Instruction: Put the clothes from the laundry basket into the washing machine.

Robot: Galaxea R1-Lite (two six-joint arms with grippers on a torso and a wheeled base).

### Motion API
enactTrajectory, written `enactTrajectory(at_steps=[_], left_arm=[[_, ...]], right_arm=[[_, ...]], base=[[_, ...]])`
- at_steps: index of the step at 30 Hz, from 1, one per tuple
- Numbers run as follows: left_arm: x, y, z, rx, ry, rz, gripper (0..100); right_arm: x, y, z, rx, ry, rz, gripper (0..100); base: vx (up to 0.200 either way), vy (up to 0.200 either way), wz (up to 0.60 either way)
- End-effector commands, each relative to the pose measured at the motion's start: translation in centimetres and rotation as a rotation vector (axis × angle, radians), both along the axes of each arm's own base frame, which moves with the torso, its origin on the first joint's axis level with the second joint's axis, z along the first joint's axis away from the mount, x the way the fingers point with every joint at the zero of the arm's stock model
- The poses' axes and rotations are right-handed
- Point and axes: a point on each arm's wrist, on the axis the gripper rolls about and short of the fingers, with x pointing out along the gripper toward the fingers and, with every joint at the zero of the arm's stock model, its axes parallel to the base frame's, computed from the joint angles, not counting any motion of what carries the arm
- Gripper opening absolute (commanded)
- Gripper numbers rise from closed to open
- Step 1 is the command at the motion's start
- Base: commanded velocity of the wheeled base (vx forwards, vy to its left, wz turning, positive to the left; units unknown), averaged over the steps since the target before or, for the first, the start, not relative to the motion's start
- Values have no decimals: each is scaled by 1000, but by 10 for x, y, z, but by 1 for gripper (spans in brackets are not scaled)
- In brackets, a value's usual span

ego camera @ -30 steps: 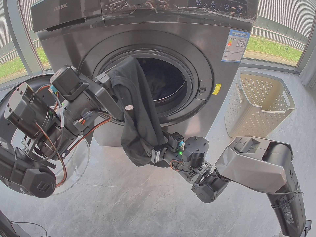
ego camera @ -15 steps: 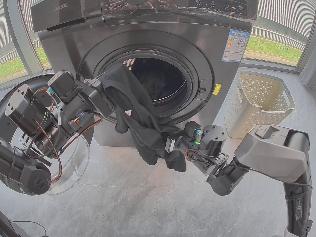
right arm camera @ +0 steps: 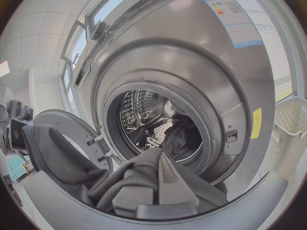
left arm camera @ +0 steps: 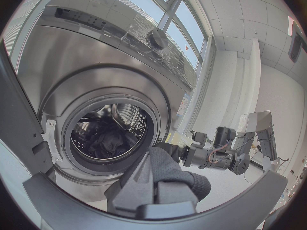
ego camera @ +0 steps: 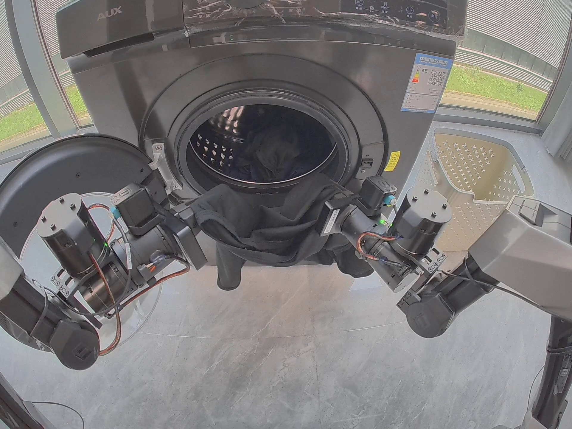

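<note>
A black garment (ego camera: 268,224) hangs stretched between my two grippers, just below the washing machine's (ego camera: 250,49) open drum mouth (ego camera: 262,144). My left gripper (ego camera: 193,221) is shut on its left end, and my right gripper (ego camera: 328,213) is shut on its right end. A loose leg of the cloth dangles toward the floor (ego camera: 229,275). In the left wrist view the fingers (left arm camera: 166,189) pinch dark cloth (left arm camera: 174,173); in the right wrist view grey-black fabric (right arm camera: 64,163) drapes over the fingers (right arm camera: 172,179). Dark clothes (ego camera: 274,150) lie inside the drum. The beige laundry basket (ego camera: 476,180) stands right of the machine.
The round door (ego camera: 65,168) is swung open to the left, behind my left arm. Grey tiled floor (ego camera: 268,353) lies in front of the machine. Windows run behind and beside it.
Both grippers came level and the garment went from hanging vertically over the drum mouth to spread horizontally below it. My left arm dropped lower; my right arm rose and shifted right.
</note>
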Motion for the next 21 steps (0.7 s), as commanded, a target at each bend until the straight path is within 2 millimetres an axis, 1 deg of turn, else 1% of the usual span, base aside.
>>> enactTrajectory(at_steps=[1, 3, 7, 8, 9, 10, 14, 16, 17, 21], left_arm=[[1, -1, -9, 16, 30, -3, 0], [0, -1, -12, 25, 44, -4, 0], [5, -3, -30, 57, 93, 1, 0], [5, -3, -31, 60, 95, -1, 0], [8, -4, -39, 78, 114, 2, 0], [10, -4, -45, 88, 132, 4, 100], [5, -2, -67, 131, 215, -6, 100], [5, -2, -68, 132, 217, -8, 100], [-3, 0, -79, 177, 248, -56, 100], [-16, 5, -102, 264, 308, -116, 100]], right_arm=[[-3, -2, 13, 20, -25, 2, 0], [-5, -1, 19, 31, -39, 4, 0], [-8, 0, 30, 48, -62, 11, 0], [-8, 0, 31, 49, -63, 11, 0], [-11, 1, 34, 53, -68, 17, 0], [-13, 2, 36, 56, -71, 22, 0], [-13, 1, 36, 56, -71, 21, 0], [-13, 1, 36, 56, -71, 21, 0], [-12, 1, 36, 57, -72, 19, 0], [-12, 1, 37, 59, -75, 17, 0]], base=[[0, 0, 0], [0, 0, 0], [0, 0, 0], [0, 0, 0], [0, 0, 0], [0, 0, 0], [0, 0, 0], [0, 0, 0], [0, 0, 0], [0, 0, 0]])
